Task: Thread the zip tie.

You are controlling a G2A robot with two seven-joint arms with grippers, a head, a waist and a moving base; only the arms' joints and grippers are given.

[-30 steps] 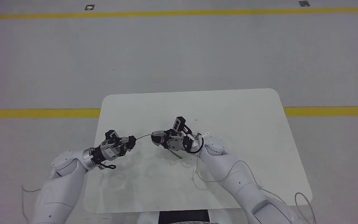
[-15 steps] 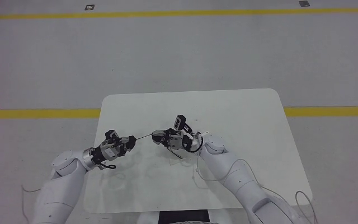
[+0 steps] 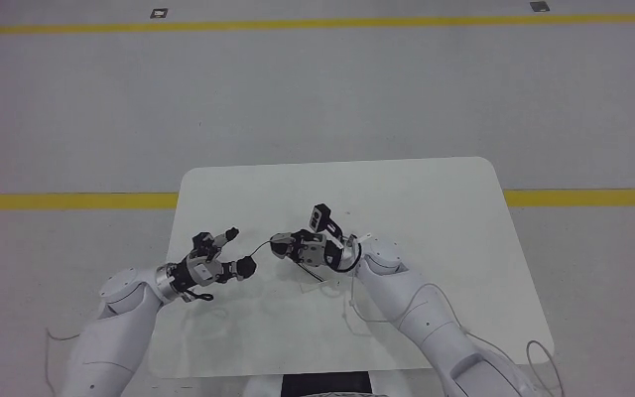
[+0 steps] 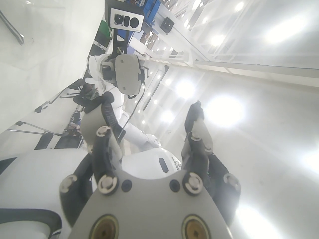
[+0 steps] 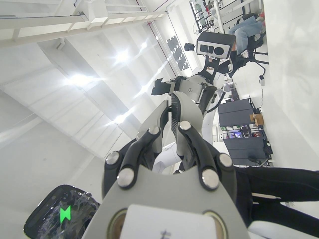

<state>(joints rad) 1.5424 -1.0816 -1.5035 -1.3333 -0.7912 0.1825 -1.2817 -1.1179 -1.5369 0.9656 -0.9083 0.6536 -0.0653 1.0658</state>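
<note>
The zip tie (image 3: 262, 241) is a thin black strip held above the white table (image 3: 437, 198). My right gripper (image 3: 285, 244) is shut on it, and the free end sticks out toward the left arm. The right wrist view has the two fingers of my right gripper (image 5: 167, 111) pressed together; the tie itself is too thin to make out there. My left gripper (image 3: 238, 251) is open at the tie's free end, one finger on either side of it. In the left wrist view the left gripper (image 4: 152, 109) holds nothing between its spread fingers.
The table's far half and right side are bare. Beyond the table, a yellow floor line (image 3: 79, 200) runs along the grey floor.
My left gripper was shut on the tie's free end; it has opened and let go. The right gripper has kept its hold and hardly moved.
</note>
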